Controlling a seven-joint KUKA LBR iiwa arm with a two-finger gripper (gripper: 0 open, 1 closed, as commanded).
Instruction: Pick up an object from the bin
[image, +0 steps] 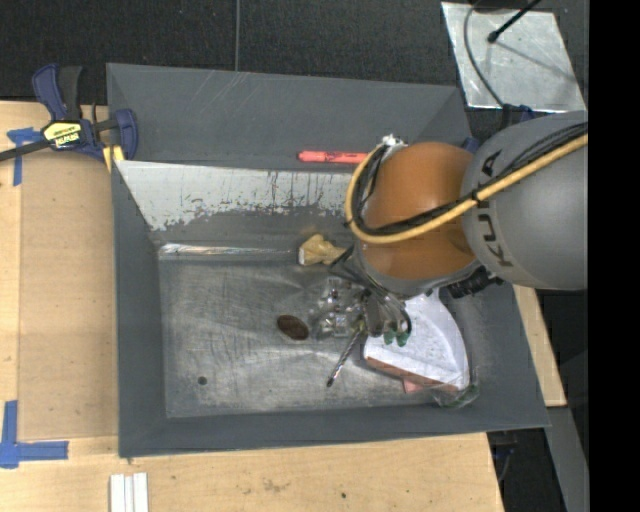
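I am hovering beside a brown oval (292, 327) in the bin (140, 300).
Cannot tell my jaws' opening; centring is needed next.

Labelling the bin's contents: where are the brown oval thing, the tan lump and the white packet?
brown oval thing (292, 327), camera view, its middle.
tan lump (318, 250), camera view, its middle.
white packet (440, 345), camera view, its bare top face.

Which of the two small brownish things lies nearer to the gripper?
The dark brown oval piece, just left of the gripper; the pale tan lump lies farther back, by the bin's rear wall.
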